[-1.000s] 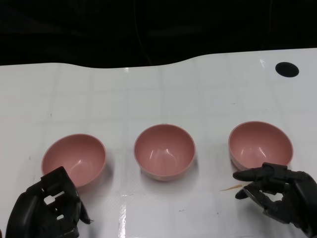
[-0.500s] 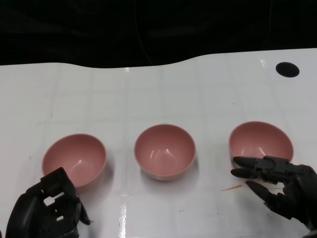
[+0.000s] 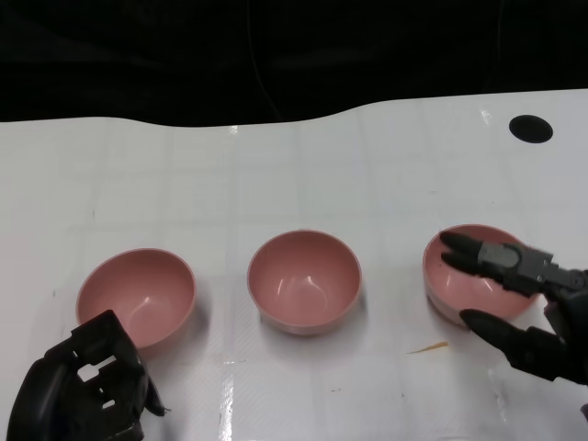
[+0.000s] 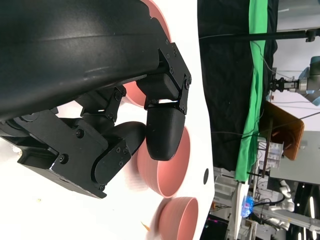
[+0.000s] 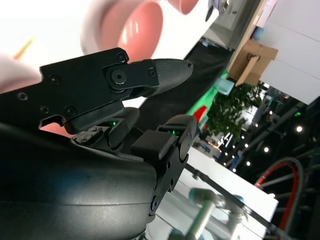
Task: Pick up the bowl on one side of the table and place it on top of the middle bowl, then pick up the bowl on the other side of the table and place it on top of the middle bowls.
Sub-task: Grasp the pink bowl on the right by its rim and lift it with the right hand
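Note:
Three pink bowls stand in a row on the white table [image 3: 276, 175]: the left bowl [image 3: 136, 296], the middle bowl [image 3: 305, 280] and the right bowl [image 3: 452, 283]. My right hand [image 3: 556, 303] is at the right bowl's near right side. Its fingers [image 3: 487, 255] reach over the rim above the bowl's inside, and the thumb [image 3: 510, 338] lies outside below the rim; the bowl still sits on the table. My left hand [image 3: 83, 390] rests just in front of the left bowl with its fingers curled in on nothing, as the left wrist view [image 4: 125, 135] also shows.
A round black hole [image 3: 532, 128] is in the table at the far right. A small orange splinter [image 3: 430, 347] lies in front of the right bowl. The table's far edge curves against a dark background.
My right hand has risen from in front of the right bowl, and its fingers have spread over the rim. The left hand and all three bowls have stayed put.

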Motion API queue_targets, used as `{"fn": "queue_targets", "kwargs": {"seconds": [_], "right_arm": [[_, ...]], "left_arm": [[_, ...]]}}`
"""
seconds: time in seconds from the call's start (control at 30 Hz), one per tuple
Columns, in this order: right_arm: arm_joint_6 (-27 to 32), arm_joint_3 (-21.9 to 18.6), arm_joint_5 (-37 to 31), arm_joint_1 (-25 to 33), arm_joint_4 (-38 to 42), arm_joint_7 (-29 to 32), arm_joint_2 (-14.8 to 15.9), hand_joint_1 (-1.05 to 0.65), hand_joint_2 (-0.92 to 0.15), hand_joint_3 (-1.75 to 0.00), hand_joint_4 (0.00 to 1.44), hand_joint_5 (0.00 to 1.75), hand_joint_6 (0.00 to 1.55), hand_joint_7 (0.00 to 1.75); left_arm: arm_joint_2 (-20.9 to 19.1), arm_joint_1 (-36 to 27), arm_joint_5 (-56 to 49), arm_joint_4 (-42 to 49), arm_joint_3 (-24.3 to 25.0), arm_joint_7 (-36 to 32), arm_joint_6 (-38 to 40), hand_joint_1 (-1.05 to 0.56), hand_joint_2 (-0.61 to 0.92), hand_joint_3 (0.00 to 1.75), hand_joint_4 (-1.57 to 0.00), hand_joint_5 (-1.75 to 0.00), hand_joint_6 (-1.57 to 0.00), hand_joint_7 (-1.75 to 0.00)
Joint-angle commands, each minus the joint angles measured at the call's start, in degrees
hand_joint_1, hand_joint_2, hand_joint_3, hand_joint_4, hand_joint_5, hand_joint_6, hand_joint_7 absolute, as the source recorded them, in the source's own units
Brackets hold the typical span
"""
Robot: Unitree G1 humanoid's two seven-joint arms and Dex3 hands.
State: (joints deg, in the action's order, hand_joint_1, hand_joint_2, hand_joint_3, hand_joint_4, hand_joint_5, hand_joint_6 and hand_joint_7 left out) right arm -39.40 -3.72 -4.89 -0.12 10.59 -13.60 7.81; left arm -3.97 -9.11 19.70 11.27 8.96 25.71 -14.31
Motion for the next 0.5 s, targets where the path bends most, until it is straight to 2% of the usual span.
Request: {"fn": "queue_targets", "kwargs": {"seconds": [0.03, 0.17, 0.2, 0.23, 0.33, 0.5], "right_arm": [[3.8, -1.1, -5.8, -0.4, -3.4, 2.7, 3.8, -0.86, -0.92, -0.23, 0.48, 0.0, 0.46, 0.0], [6.3, -0.7, -10.0, -0.4, -5.4, 5.1, 5.4, -0.89, -0.92, -0.2, 0.44, 0.0, 0.41, 0.0], [8.4, -0.4, -14.4, -0.7, -6.5, 6.1, 6.8, -0.9, -0.92, -0.19, 0.44, 0.0, 0.41, 0.0], [10.2, 0.1, -19.2, -1.0, -7.3, 7.4, 8.2, -0.98, -0.92, -0.22, 0.38, 0.0, 0.38, 0.0], [14.5, 1.9, -28.7, -1.6, -9.2, 9.6, 10.8, -1.04, -0.92, -0.25, 0.33, 0.0, 0.33, 0.0], [18.6, 5.4, -35.5, -2.2, -9.2, 11.6, 12.9, -1.05, -0.92, -0.2, 0.3, 0.0, 0.32, 0.0]], "left_arm": [[-0.8, -0.1, -0.4, -0.5, 0.6, -0.6, 0.0, -0.07, 0.56, 1.25, -0.79, -1.75, -0.7, -1.71], [-0.9, -0.1, -0.4, -0.3, 0.7, -0.4, -0.2, -0.06, 0.56, 1.25, -0.79, -1.75, -0.7, -1.7], [-0.8, -0.2, -0.5, -0.5, 0.7, -0.6, -0.2, -0.06, 0.56, 1.25, -0.79, -1.75, -0.7, -1.7], [-0.7, -0.3, -0.5, -0.8, 0.7, -0.9, -0.1, -0.06, 0.56, 1.25, -0.79, -1.75, -0.7, -1.7], [-0.6, -0.5, -0.8, -1.4, 0.6, -1.5, 0.2, -0.05, 0.55, 1.25, -0.8, -1.75, -0.71, -1.71], [-0.7, -0.5, -0.6, -1.1, 0.5, -1.1, -0.5, -0.05, 0.55, 1.27, -0.81, -1.75, -0.71, -1.7]]}}
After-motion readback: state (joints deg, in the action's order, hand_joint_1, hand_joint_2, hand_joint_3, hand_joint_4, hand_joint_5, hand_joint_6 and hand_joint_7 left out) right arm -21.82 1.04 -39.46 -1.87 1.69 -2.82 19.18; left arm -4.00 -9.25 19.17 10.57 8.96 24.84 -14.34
